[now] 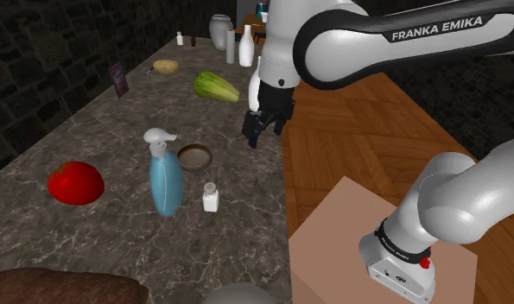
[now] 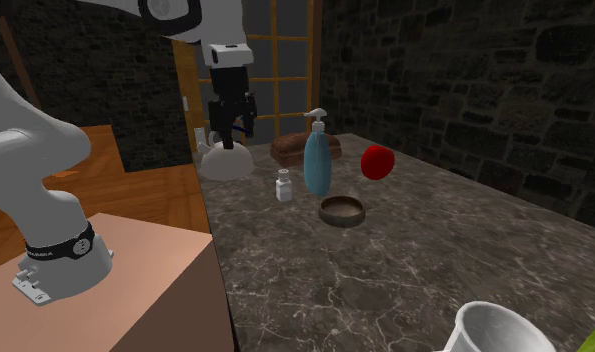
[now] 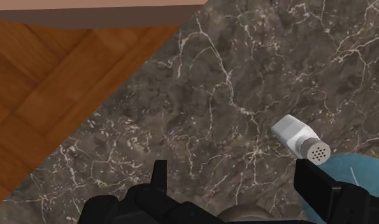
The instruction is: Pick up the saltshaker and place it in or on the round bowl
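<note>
The saltshaker (image 1: pixel 211 197) is small and white with a perforated grey top. It stands upright on the dark marble counter, next to a blue soap dispenser (image 1: pixel 165 177). The round bowl (image 1: pixel 194 156) is a shallow brown dish, just beyond the shaker in the shoulder view. My gripper (image 1: pixel 257 136) hangs open above the counter's edge, well above the bowl and to its right in that view, holding nothing. In the wrist view the saltshaker (image 3: pixel 300 141) lies ahead of one black finger (image 3: pixel 316 183), not between the two. The second exterior view has the saltshaker (image 2: pixel 283 186), the bowl (image 2: pixel 342 210) and the gripper (image 2: pixel 230 138).
A red round fruit (image 1: pixel 75 183) sits at the shoulder view's left. A lettuce (image 1: pixel 216 86), a potato (image 1: pixel 166 66), bottles and a jar (image 1: pixel 221 31) stand farther back. A brown loaf (image 1: pixel 65 287) and a pale bowl (image 1: pixel 239 295) lie at the near end. Wooden floor borders the counter.
</note>
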Robot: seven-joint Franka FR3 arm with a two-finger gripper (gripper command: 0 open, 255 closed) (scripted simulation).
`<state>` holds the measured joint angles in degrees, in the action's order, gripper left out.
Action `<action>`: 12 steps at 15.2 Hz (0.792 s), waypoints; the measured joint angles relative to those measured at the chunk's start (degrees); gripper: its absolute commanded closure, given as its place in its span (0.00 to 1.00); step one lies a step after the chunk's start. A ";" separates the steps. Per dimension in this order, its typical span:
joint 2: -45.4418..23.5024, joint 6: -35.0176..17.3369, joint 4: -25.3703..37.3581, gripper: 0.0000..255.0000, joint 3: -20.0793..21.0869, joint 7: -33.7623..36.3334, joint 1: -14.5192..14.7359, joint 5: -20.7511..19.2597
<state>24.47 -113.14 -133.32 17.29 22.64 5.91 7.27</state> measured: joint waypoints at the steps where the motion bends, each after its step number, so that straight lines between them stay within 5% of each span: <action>1: -1.72 -0.71 0.81 0.00 0.95 1.20 0.09 -0.14; 12: -24.80 -7.83 13.02 0.00 10.28 17.41 2.11 -7.51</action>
<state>-0.33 -120.97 -120.31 27.57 40.05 8.02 -0.25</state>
